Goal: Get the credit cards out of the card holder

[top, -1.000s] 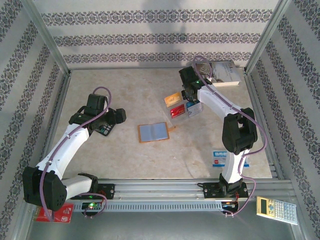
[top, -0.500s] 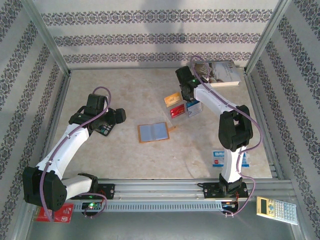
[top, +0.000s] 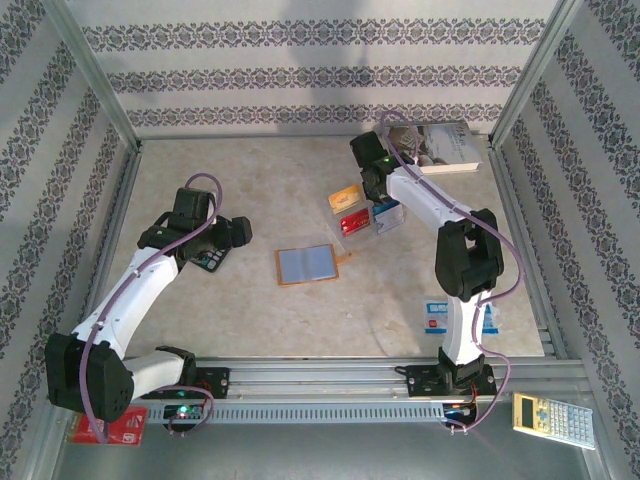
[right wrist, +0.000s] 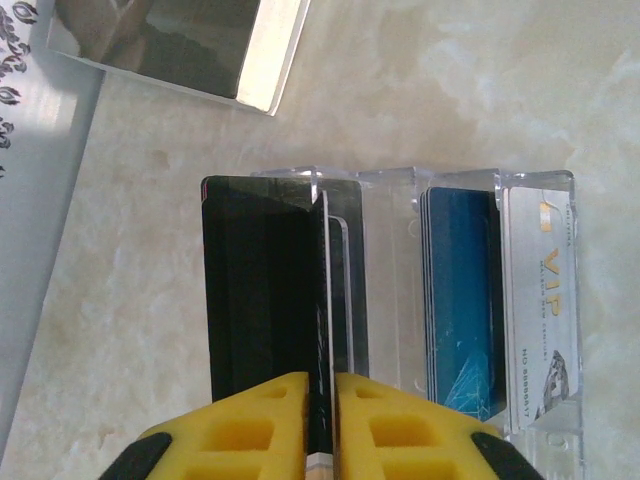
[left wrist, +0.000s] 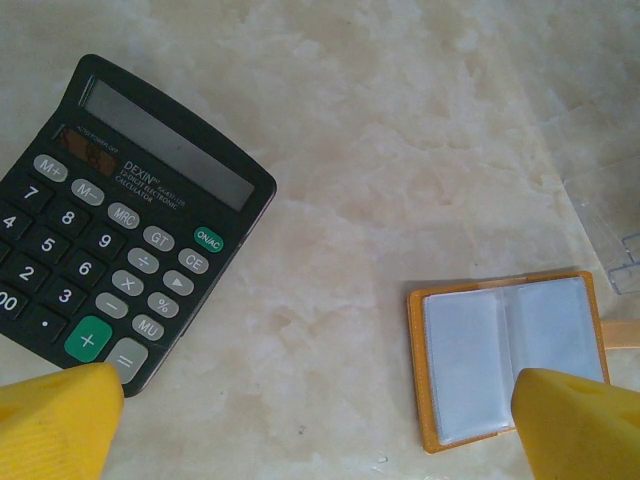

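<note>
The right pincer (right wrist: pixel 322 410) is letting go of the edge of a black card (right wrist: pixel 260 290). The card stands upright in an end slot of the clear tray (right wrist: pixel 395 178), next to slots holding blue cards (right wrist: pixel 460 300) and a white VIP card (right wrist: pixel 543 300).

The card holder (top: pixel 307 265) lies open and flat on the bench (top: pixel 250 190), to the near left of the tray and apart from it. Its pockets look bare. The left pincer (left wrist: pixel 315 425) hangs farther left of the tray than the holder does, beside a black calculator (left wrist: pixel 120 240), its fingers wide apart with nothing between them.

- **Early release:** if the pads part before the card's lower edge reaches the slot floor, the card may topple against the divider or spill over the tray wall.
- **Lifting too soon:** if the arm rises while the pads cling, the card rides back out, or the light tray tips and sheds the other cards.
- **Sideways drift:** this would lever the card against the thin divider.
</note>
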`<state>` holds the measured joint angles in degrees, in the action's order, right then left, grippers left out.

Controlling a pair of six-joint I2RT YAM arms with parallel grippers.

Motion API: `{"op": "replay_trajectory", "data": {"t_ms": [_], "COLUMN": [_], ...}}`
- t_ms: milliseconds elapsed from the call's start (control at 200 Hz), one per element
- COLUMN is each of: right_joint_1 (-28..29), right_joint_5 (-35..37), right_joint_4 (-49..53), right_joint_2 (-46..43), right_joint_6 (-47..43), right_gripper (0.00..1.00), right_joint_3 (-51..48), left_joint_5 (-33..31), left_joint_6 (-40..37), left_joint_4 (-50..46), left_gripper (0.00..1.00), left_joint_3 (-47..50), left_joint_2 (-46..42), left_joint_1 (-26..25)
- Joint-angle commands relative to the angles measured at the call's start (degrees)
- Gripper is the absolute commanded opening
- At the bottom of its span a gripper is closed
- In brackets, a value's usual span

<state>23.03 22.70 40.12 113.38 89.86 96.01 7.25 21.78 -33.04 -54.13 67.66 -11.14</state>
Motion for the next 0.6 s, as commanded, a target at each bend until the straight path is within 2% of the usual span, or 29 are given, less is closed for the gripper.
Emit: {"op": "replay_trajectory", "data": {"t_ms": [0, 260, 600], "right_joint_1": [0.0, -0.26, -0.61], "right_joint_5": [1.18, 0.48, -1.21], "right_joint_4": [1.55, -0.63, -3.54], "right_joint_2": [1.46, 1.54, 1.87], "right_joint_6": [-0.87, -4.44, -8.89], "right_gripper": [0.18, 0.25, 0.25], "right_joint_3": [1.96, 2.46, 3.56], "left_joint_5": [0.14, 0.07, 0.29], "left_joint_6": [-1.04, -1.05, -1.07], "left_joint_4": [-1.59, -1.93, -2.03], "left_gripper": [1.0, 1.0, 1.0], "left_joint_3": [0.33, 0.27, 0.19], "left_joint_2": [0.11, -0.22, -0.29], "left_joint_1": [0.8, 0.85, 0.78]}}
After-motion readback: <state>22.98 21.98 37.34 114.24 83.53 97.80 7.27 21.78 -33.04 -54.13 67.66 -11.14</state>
